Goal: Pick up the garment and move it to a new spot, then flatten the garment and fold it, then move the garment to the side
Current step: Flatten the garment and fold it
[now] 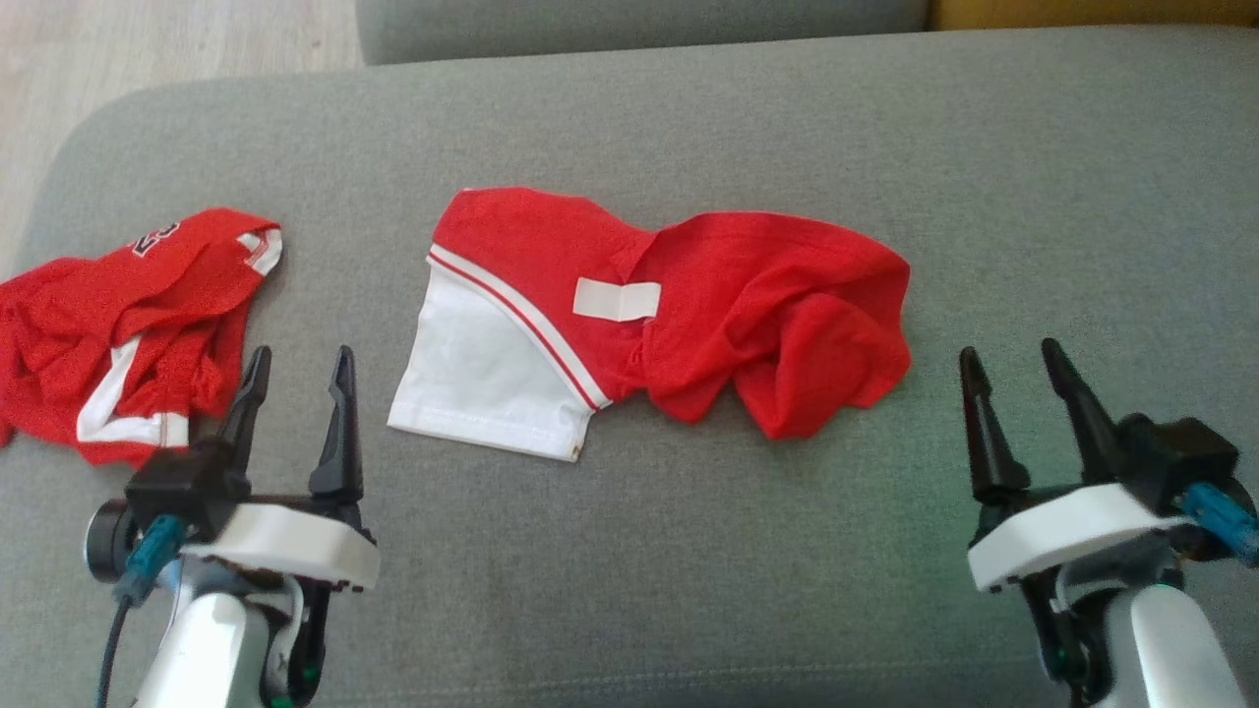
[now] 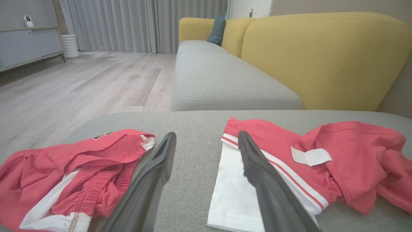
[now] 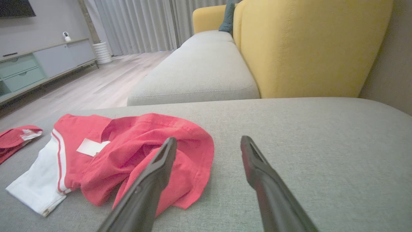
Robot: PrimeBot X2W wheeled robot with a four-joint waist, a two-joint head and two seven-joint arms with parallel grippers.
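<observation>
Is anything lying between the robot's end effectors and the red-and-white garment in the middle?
Nothing visible. Bare grey cushion separates the left end effector and right end effector from the garment; a second garment lies off left.

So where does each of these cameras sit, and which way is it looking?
Head view: on the robot's head, looking down at the grey cushion and the red-and-white garment; left gripper and right gripper, both open, at the bottom corners.
Left wrist view: on the left wrist, looking along its dark fingers across the cushion towards the yellow sofa back.
Right wrist view: on the right wrist, facing likewise between its own fingers.
Shared: all three show the garment.
</observation>
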